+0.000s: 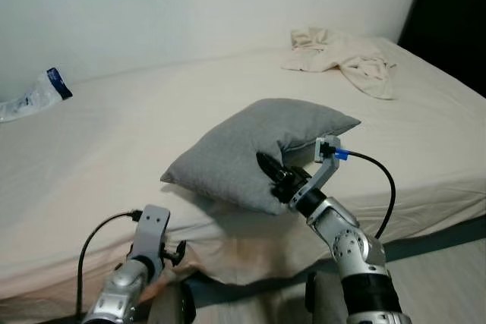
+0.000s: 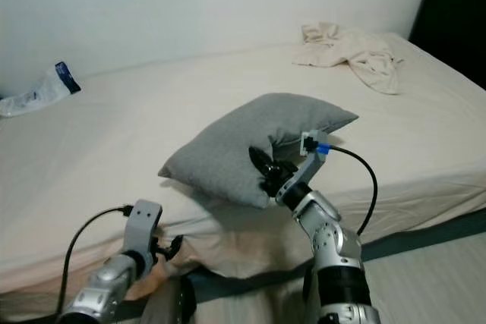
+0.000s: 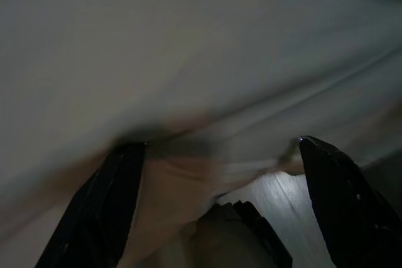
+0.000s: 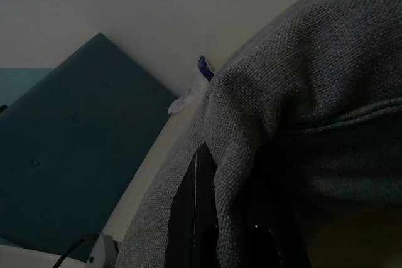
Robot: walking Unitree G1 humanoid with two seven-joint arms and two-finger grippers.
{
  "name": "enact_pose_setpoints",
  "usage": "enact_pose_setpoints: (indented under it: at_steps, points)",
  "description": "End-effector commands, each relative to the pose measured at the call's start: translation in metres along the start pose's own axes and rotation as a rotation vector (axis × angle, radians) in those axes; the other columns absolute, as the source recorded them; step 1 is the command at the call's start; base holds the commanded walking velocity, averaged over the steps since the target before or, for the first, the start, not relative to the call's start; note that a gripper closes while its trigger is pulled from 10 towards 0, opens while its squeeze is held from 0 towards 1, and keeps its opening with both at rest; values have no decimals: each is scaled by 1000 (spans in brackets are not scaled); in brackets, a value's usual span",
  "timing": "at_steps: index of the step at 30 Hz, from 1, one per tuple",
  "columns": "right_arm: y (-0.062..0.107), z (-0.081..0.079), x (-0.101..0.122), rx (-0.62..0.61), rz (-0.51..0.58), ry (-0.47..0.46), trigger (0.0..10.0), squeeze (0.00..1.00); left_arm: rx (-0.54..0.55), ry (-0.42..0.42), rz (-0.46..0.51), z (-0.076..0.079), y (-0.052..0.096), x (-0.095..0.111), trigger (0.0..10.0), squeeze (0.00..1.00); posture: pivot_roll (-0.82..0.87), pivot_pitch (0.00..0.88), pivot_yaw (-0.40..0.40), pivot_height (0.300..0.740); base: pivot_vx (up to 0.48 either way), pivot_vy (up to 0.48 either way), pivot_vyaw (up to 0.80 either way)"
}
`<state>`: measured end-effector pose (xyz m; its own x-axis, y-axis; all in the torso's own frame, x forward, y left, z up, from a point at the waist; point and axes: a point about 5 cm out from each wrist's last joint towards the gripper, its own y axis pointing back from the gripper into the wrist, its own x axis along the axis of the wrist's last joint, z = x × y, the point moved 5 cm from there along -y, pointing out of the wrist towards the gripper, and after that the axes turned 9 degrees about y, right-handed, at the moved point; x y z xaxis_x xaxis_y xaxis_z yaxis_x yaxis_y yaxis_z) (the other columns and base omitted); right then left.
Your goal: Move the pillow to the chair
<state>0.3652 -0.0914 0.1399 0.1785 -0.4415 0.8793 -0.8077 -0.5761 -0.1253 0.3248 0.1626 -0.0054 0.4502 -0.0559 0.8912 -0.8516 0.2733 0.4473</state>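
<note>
the right arm reached up from 5 o'clock, its right gripper pinching a fold at the near edge of the grey pillow, which lay near the front edge of the bed. the left gripper, fingers spread, hovered low at the mattress side. a crumpled cloth lay at 1 o'clock, a plastic bag at 10.

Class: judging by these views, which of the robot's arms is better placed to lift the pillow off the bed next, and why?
The right. Its right gripper is already pinched on the near edge of the grey pillow, while the left gripper sits low by the bed edge, open and apart from it.
</note>
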Motion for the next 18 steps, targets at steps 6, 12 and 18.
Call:
enact_pose_setpoints:
  at_steps: [6, 12, 18]
  points:
    - [-5, -14, 17, 67, 63, 3, 0, 0, -324, -356, 90, 33, 9, 69, 10000, 0, -86, 40, 71, 622, 0, 0, 0]
    - [-3, -14, 19, 71, 75, -2, 0, 0, -589, -366, 56, 62, 36, 68, 10000, 0, -87, 43, 72, 650, 0, 0, 0]
    - [-2, -12, 21, 62, 77, 3, 0, 0, -616, -284, 130, 65, 41, 85, 10000, 0, -88, 45, 72, 669, 0, 0, 0]
